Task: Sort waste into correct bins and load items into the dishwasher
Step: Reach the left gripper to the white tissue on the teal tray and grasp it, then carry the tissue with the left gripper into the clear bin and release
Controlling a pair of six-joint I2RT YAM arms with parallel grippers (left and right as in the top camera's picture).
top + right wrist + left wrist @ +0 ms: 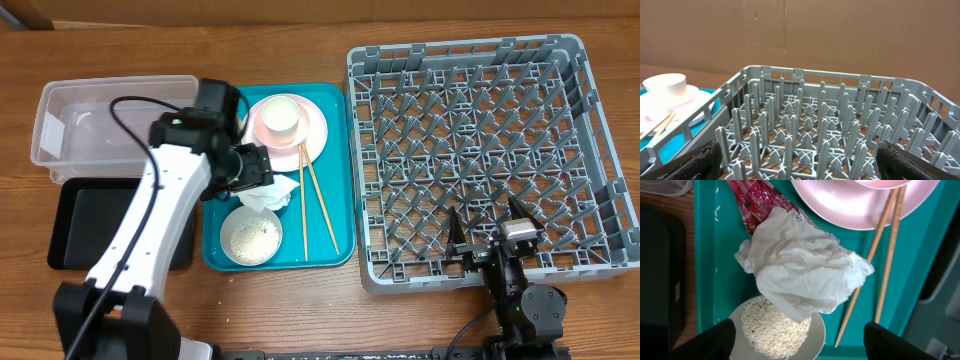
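Observation:
My left gripper [262,185] is open and empty above the crumpled white napkin [805,270] on the teal tray [335,255]. The napkin lies over a red-and-white wrapper [760,202] and overlaps a small bowl of rice [775,330]. My left gripper's fingers [800,342] are behind that bowl, well above the tray. The pink plate [312,135] carries a small white cup [279,117]. The chopsticks [318,195] lie right of the napkin. My right gripper [490,235] is open and empty at the front edge of the grey dish rack [480,140].
The clear tub [110,120] stands at the back left, and the black tray [85,225] lies in front of it, left of the teal tray. A few loose rice grains [716,215] lie on the teal tray. The rack [830,125] holds no dishes.

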